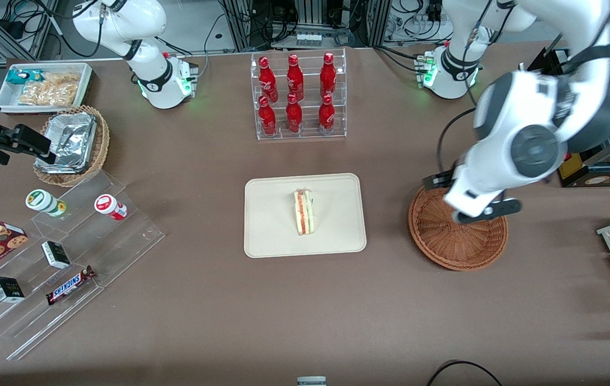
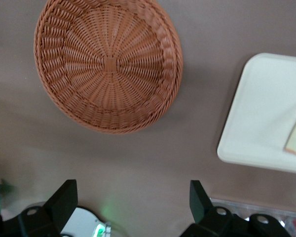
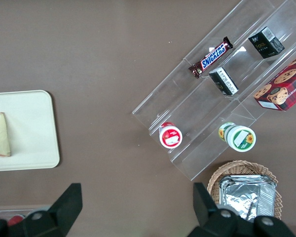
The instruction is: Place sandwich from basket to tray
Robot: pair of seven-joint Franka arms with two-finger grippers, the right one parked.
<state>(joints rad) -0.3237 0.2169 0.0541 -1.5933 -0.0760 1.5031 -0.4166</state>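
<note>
Both fingers of the left gripper are spread apart, holding nothing, above the basket at right of the front view; the sandwich lies on the tray at centre frame.

red bottles, Snickers bar, foil containers

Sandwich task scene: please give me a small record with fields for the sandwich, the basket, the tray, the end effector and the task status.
sandwich: lies on the tray, near its middle, striped cut edge showing
tray: cream, rectangular, on the table nearer to the front camera than the bottle rack
basket: reddish-brown wicker, empty, beside the tray toward the working arm's end
end effector: fingers open, holding nothing, raised above the table next to the basket
task status: sandwich already on the tray
</note>
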